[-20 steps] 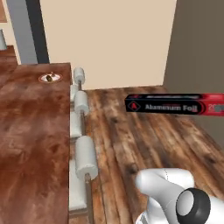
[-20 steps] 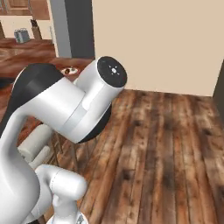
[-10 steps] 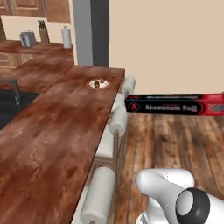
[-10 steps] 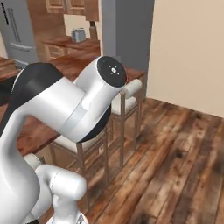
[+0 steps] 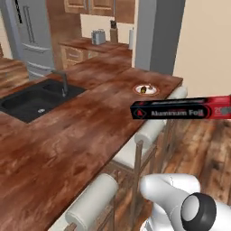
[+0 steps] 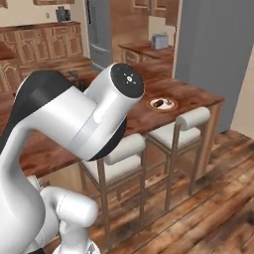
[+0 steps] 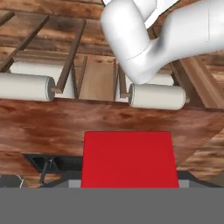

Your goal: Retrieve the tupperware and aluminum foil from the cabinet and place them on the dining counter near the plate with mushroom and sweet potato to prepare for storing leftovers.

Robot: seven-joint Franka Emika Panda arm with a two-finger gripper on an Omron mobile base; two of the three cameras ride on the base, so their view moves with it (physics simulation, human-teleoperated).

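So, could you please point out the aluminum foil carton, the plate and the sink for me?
aluminum foil [image 5: 180, 109]: left base view, middle of the carton's lettered side.
plate [image 5: 146, 90]: left base view, its white rim.
sink [image 5: 27, 100]: left base view, black basin floor.

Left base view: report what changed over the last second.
The base drove and turned, so the whole picture shifted: the dining counter now fills the left, with its sink, and the plate looks nearer. The aluminum foil kept its place in the picture, carried level beside the stools. No grasp or release is visible.
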